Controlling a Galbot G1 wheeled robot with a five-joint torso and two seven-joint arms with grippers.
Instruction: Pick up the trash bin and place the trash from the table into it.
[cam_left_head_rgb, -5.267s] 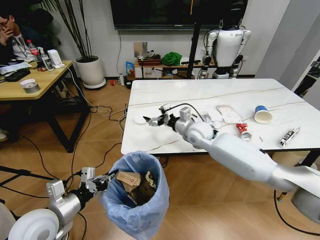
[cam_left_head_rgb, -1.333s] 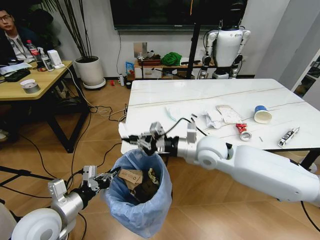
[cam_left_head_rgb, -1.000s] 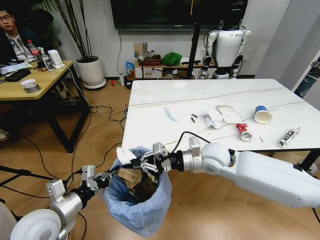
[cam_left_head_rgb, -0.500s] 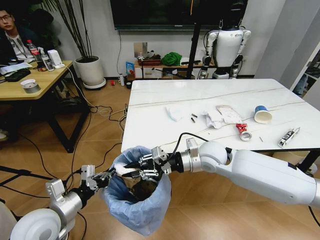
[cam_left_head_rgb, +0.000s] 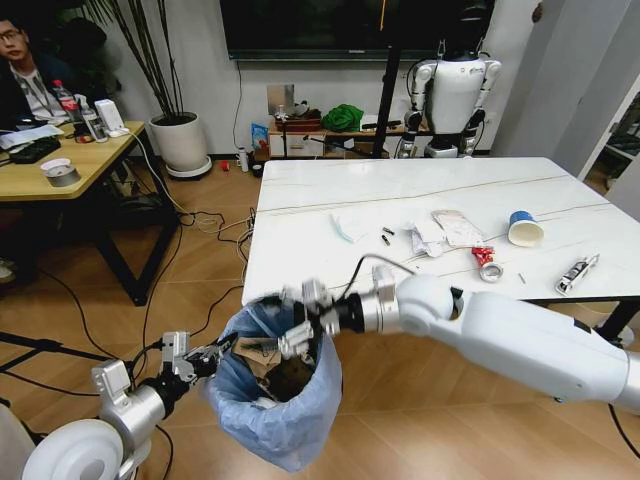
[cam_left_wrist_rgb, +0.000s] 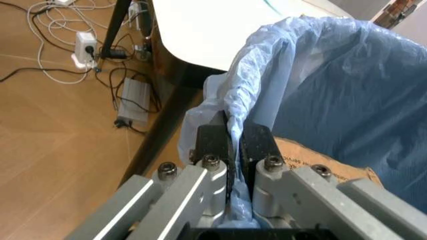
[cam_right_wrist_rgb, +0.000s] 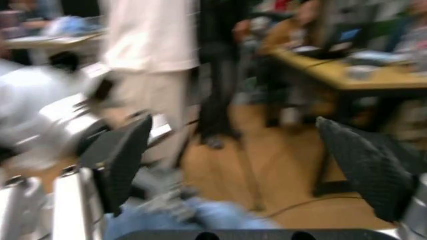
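Two grippers are working at the small round trash bin (cam_left_head_rgb: 275, 400) lined with crinkled translucent light-blue plastic, which is hanging just beside the near edge of the white marble-look table (cam_left_head_rgb: 300, 260). The left gripper (cam_left_wrist_rgb: 233, 145) is clamping the bag-covered rim between closed fingers (cam_left_wrist_rgb: 259, 145). The right gripper (cam_left_head_rgb: 295, 318) is hovering over the bin's mouth, fingers (cam_right_wrist_rgb: 123, 160) spread apart and empty. Remaining trash, including a blue-and-white paper cup (cam_left_head_rgb: 524, 229) and crumpled white papers (cam_left_head_rgb: 430, 238), is lying on the table; such litter is probably light and crushable, best pinched at a raised fold or the cup's rim.
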